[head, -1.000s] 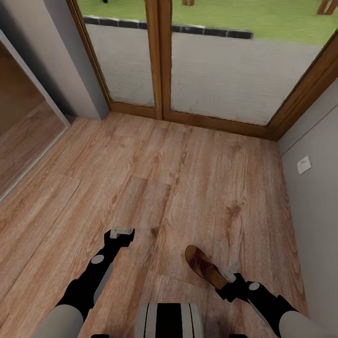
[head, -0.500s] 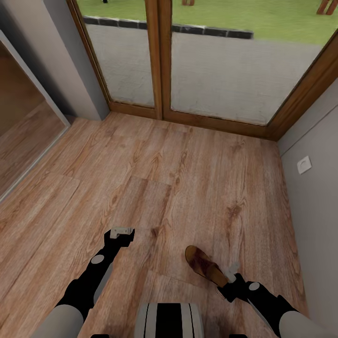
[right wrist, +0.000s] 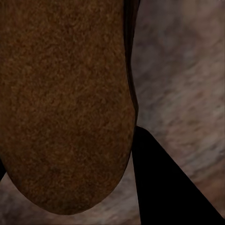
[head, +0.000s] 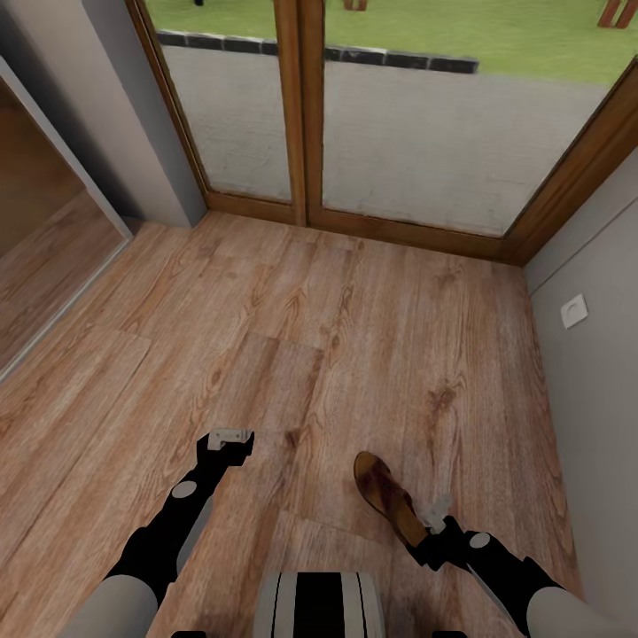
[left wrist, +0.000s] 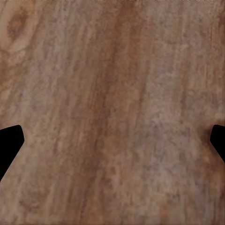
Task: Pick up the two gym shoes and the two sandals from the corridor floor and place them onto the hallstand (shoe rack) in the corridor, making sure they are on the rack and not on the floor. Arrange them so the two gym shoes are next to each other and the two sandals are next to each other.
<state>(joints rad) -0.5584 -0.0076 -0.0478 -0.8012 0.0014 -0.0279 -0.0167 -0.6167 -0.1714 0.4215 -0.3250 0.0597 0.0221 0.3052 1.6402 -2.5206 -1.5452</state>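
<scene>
Now the sandal [head: 387, 498] has swung slightly, its toe tipped more toward the glass doors [head: 390, 115] than a second ago, heel pinched in the right gripper [head: 434, 523] above the corridor floor [head: 292, 337]. That suggests it is held, ready for carrying. The left gripper [head: 232, 436] hangs spread, unmoved.

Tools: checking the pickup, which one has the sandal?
The right tool, shut on the sandal heel; the left tool hangs open over bare floor.

Wood-plank floor [head: 354, 337], glazed wooden doors [head: 301, 106]; grey walls [head: 602, 372], lawn outside [head: 443, 31]
</scene>
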